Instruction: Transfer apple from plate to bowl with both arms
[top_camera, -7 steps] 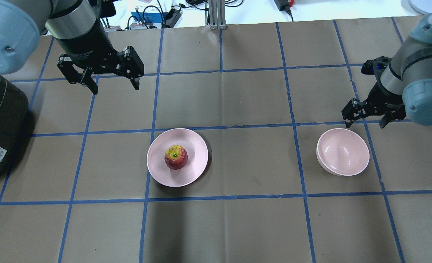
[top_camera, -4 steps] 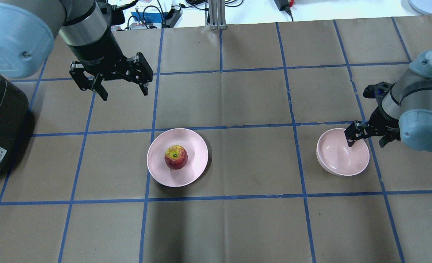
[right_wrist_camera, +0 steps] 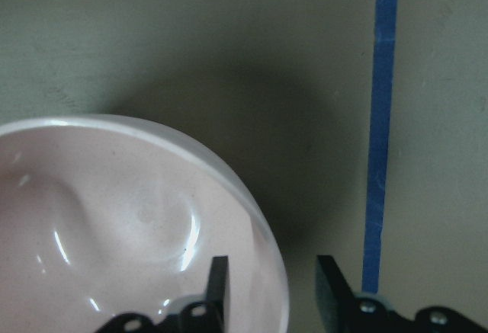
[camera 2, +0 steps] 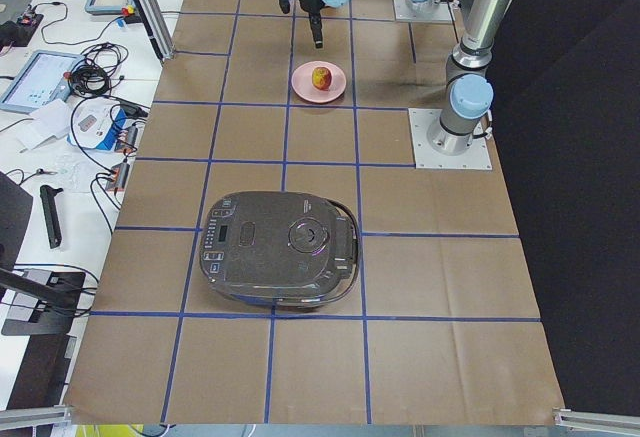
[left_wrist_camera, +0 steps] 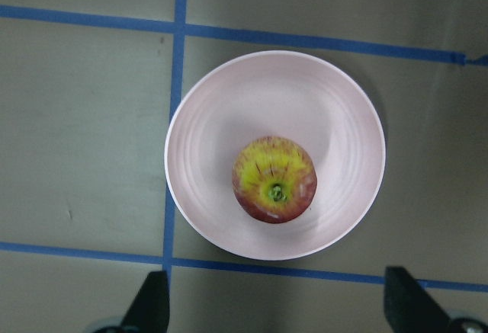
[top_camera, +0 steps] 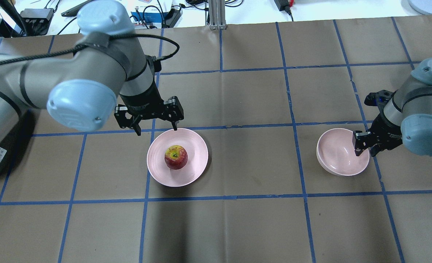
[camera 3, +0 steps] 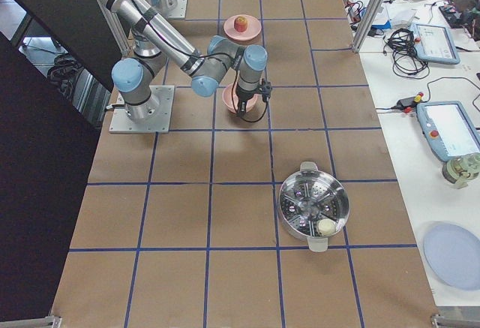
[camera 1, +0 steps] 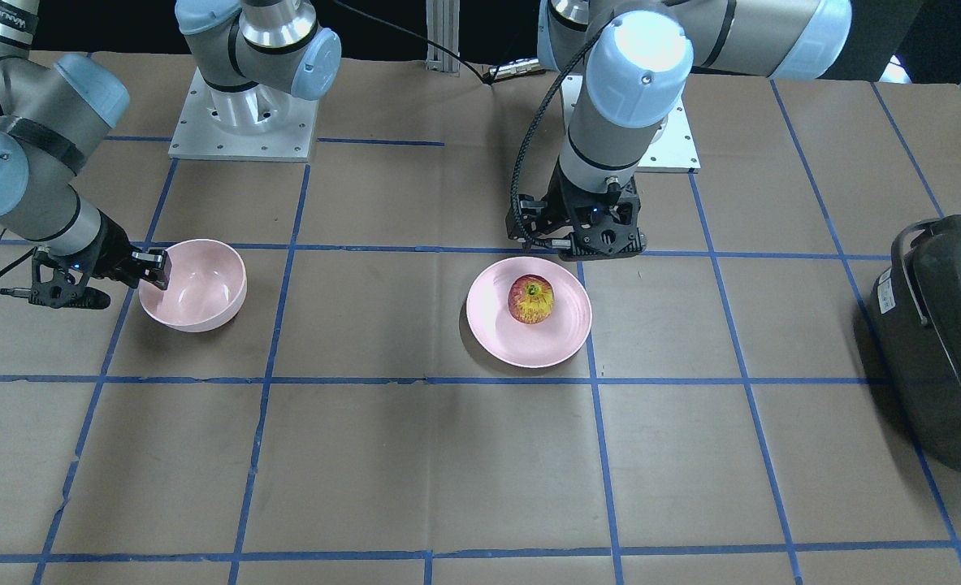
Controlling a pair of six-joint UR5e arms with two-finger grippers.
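The apple [top_camera: 176, 157] sits upright on the plate [top_camera: 197, 146], a little left of its middle. My left gripper [top_camera: 156, 130] is open and empty, over the plate. In the left wrist view the apple [left_wrist_camera: 274, 179] lies on the plate [left_wrist_camera: 335, 112] ahead of the open fingers [left_wrist_camera: 152, 306]. The bowl [top_camera: 338, 155] stands to the right. My right gripper [top_camera: 365, 148] has its jaws astride the bowl's right rim, one finger inside, one outside. In the right wrist view the rim of the bowl [right_wrist_camera: 267, 272] stands between the fingers [right_wrist_camera: 219, 283] with gaps left on both sides.
A black rice cooker [top_camera: 0, 128] stands at the table's left end. A steel pot with a steamer insert [camera 3: 313, 206] stands at the right end, and a blue plate [camera 3: 454, 245] lies beyond the far edge. The arm bases [camera 1: 240, 122] are at the robot's edge. Blue tape marks a grid.
My left gripper has moved right and down, to above the plate. My right gripper has come down over the bowl's rim and its jaws have narrowed.
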